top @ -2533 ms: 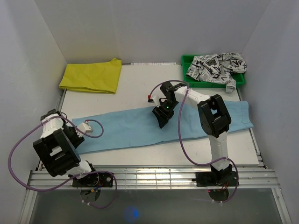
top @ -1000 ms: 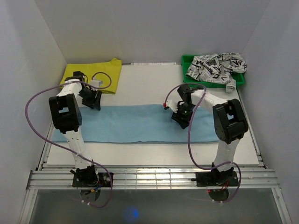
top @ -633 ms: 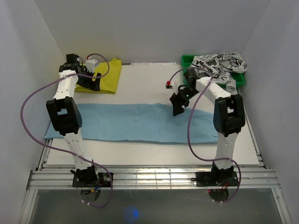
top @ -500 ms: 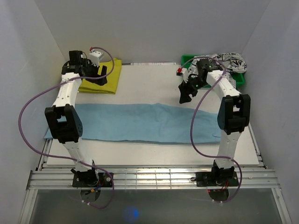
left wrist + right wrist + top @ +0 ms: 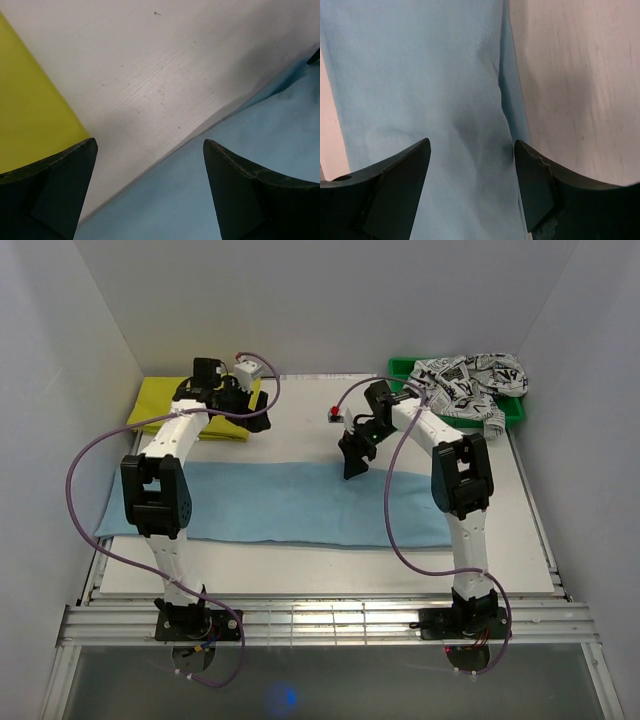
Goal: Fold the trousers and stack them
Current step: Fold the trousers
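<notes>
We see the light blue trousers [image 5: 280, 505] lying spread out in a long band across the middle of the white table [image 5: 300, 415], running from its left edge to beside the right arm. The cloth lies mostly flat, with a low ridge at its far edge near the right end.

Our left gripper [image 5: 255, 422] hangs over bare table just beside the right edge of a folded yellow garment [image 5: 165, 405] in the far left corner. In the left wrist view its two dark fingers [image 5: 60, 190] stand wide apart with nothing between them. Below them we see the yellow cloth to one side, bare table in the middle and the edge of the blue cloth to the other side.

Our right gripper [image 5: 349, 468] points down at the far edge of the trousers, right of their middle. In the right wrist view its fingers [image 5: 395, 185] are likewise spread and hold nothing. The blue cloth fills the gap between them, with a shadow and a soft crease on it and bare table off to the side.

A green bin [image 5: 400, 370] in the far right corner holds a crumpled black-on-white printed garment [image 5: 465, 380] that spills over its front rim.
</notes>
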Motion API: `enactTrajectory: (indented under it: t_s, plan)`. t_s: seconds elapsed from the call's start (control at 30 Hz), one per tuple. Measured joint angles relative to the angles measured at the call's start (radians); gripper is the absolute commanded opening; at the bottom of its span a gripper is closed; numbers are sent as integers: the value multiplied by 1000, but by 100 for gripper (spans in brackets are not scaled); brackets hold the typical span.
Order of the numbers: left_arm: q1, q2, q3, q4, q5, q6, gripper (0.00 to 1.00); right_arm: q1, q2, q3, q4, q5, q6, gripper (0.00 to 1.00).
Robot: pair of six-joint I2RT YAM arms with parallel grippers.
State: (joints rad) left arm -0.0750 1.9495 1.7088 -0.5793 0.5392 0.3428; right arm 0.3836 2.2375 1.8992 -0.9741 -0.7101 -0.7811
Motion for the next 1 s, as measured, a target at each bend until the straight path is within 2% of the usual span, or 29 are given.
enactTrajectory:
  t_s: [0.27, 0.37, 0.57, 0.6, 0.77, 0.8, 0.93, 1.0]
  plan:
    - [-43, 3, -54, -9, 13, -31, 98, 14, 0, 0, 87, 53, 42, 72]
    - [-52, -5, -90, 16, 19, -53, 97, 2, -2, -19, 125, 67, 40, 65]
    - [-71, -6, -120, 41, 19, -135, 95, -2, -2, -53, 93, 92, -34, 58]
    - [-72, -6, -120, 46, 20, -149, 95, -2, -2, -61, 85, 94, -54, 50]
    - [-74, -7, -121, 64, 27, -216, 91, 1, -22, -154, 76, 93, -137, 24]
    - [-74, -7, -122, 66, 27, -229, 86, 3, -29, -164, 77, 93, -145, 14]
    - [-74, -7, -122, 67, 27, -293, 73, 13, -69, -174, 79, 101, -155, 8]
    - [-74, -6, -122, 65, 33, -334, 72, 22, -109, -205, 109, 112, -155, 8]
